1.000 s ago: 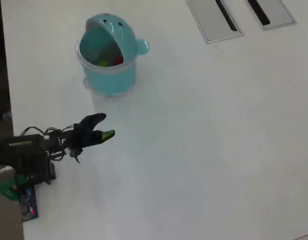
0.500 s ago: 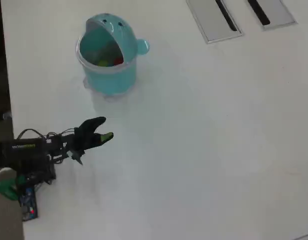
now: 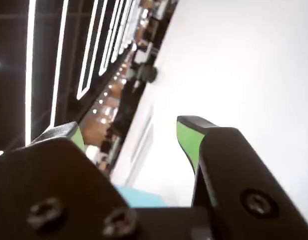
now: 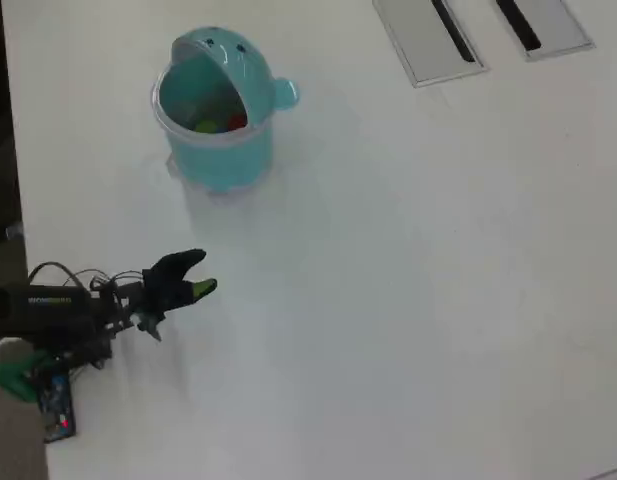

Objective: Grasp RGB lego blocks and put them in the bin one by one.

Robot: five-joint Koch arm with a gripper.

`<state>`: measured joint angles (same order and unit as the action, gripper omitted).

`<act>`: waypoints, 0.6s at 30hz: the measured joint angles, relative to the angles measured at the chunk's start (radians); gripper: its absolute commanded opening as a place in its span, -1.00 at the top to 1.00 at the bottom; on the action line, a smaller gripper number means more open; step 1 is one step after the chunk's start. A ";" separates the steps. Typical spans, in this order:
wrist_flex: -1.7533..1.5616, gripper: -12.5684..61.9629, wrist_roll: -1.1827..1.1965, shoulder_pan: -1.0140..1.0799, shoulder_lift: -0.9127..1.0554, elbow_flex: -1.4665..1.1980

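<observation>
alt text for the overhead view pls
A round teal bin with a domed lid stands on a white table, red and green blocks visible inside. The robot arm's empty open hand sits at lower left; two grey panels lie top right.

White table with two grey panels at its far edge; ceiling light strips

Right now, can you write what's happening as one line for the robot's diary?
gripper: open, empty, above table | bin: upright, red and green blocks inside | table: no loose blocks seen
</observation>
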<state>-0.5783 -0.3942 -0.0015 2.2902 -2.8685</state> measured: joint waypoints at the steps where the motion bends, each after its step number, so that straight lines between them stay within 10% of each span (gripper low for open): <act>1: -0.026 -0.25 0.000 -0.006 -0.002 -0.032; 18: -0.219 -0.25 0.077 -0.018 -0.002 -0.230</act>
<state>-0.7977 -0.3175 -0.0199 2.2887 -3.0986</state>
